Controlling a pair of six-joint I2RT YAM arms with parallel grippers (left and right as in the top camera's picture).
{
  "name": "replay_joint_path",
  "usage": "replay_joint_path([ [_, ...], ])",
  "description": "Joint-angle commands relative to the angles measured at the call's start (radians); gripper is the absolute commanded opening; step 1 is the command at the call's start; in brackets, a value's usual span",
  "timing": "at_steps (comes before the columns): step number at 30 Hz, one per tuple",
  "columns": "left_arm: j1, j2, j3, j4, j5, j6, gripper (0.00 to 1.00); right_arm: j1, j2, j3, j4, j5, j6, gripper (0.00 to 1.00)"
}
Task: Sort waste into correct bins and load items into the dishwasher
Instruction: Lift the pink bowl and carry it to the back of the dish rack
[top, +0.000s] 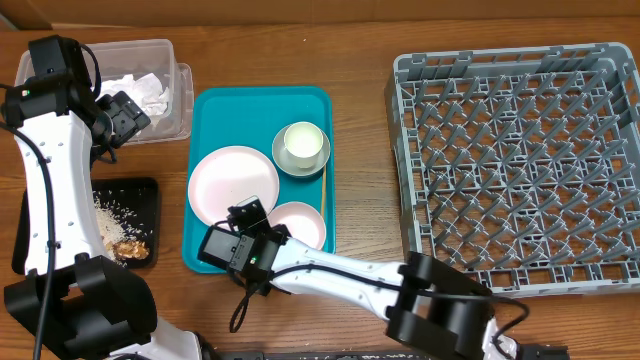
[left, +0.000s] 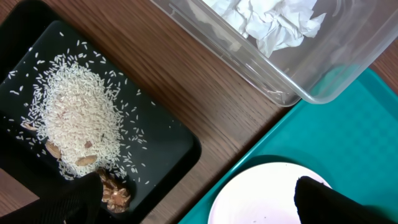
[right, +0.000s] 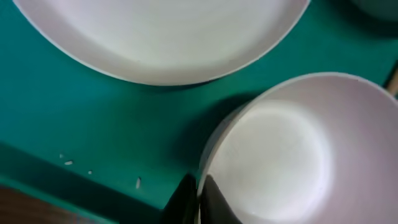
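A teal tray (top: 205, 250) holds a large white plate (top: 228, 185), a small white bowl (top: 300, 222) and a white cup on a pale grey saucer (top: 302, 147). My right gripper (top: 262, 238) is shut on the near-left rim of the bowl. In the right wrist view its fingers (right: 199, 198) pinch that rim, one inside and one outside the bowl (right: 292, 149), with the plate (right: 161, 31) just beyond. My left gripper (top: 125, 115) is open and empty, raised between the clear bin and the black tray; its fingers (left: 199, 196) are spread wide.
A grey dish rack (top: 520, 160) fills the right side. A clear bin (top: 150, 50) with crumpled paper (left: 267, 18) stands at the back left. A black tray (top: 140, 195) holds rice (left: 78, 118) and brown scraps (left: 115, 190). A chopstick (top: 324, 195) lies along the teal tray's right edge.
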Motion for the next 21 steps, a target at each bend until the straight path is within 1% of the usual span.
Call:
replay_joint_path([
  [1, -0.002, -0.010, 0.015, 0.001, -0.013, -0.010, 1.00, -0.032, -0.206, 0.028, -0.009, 0.047, 0.005, 0.04],
  [5, -0.002, -0.010, 0.015, 0.001, -0.013, -0.010, 1.00, -0.101, -0.404, 0.028, -0.029, 0.047, 0.004, 0.04],
  [6, -0.002, -0.010, 0.015, 0.001, -0.013, -0.010, 1.00, -0.148, -0.491, 0.028, -0.045, 0.047, 0.004, 0.04],
  [8, -0.002, -0.010, 0.015, 0.001, -0.013, -0.010, 1.00, -0.225, -0.596, 0.028, -0.063, 0.046, 0.003, 0.04],
  [10, -0.002, -0.010, 0.015, 0.001, -0.013, -0.010, 1.00, -0.333, -0.697, 0.027, -0.081, 0.043, -0.007, 0.04],
  [13, -0.002, -0.010, 0.015, 0.001, -0.013, -0.010, 1.00, -0.505, -0.781, 0.027, -0.076, -0.053, -0.094, 0.04],
  [16, -0.002, -0.010, 0.015, 0.001, -0.013, -0.010, 1.00, -0.749, -0.814, 0.027, -0.061, -0.314, -0.201, 0.04],
  [17, -0.002, -0.010, 0.015, 0.001, -0.013, -0.010, 1.00, -0.896, -0.807, 0.026, -0.056, -0.512, -0.270, 0.04],
  [19, -0.002, -0.010, 0.015, 0.001, -0.013, -0.010, 1.00, -1.054, -0.780, 0.024, -0.048, -0.745, -0.351, 0.04],
  [20, -0.002, -0.010, 0.015, 0.001, -0.013, -0.010, 1.00, -1.147, -0.754, 0.024, -0.041, -0.908, -0.414, 0.04],
  [21, -0.002, -0.010, 0.015, 0.001, -0.013, -0.010, 1.00, -1.278, -0.696, 0.024, -0.027, -1.162, -0.507, 0.04],
])
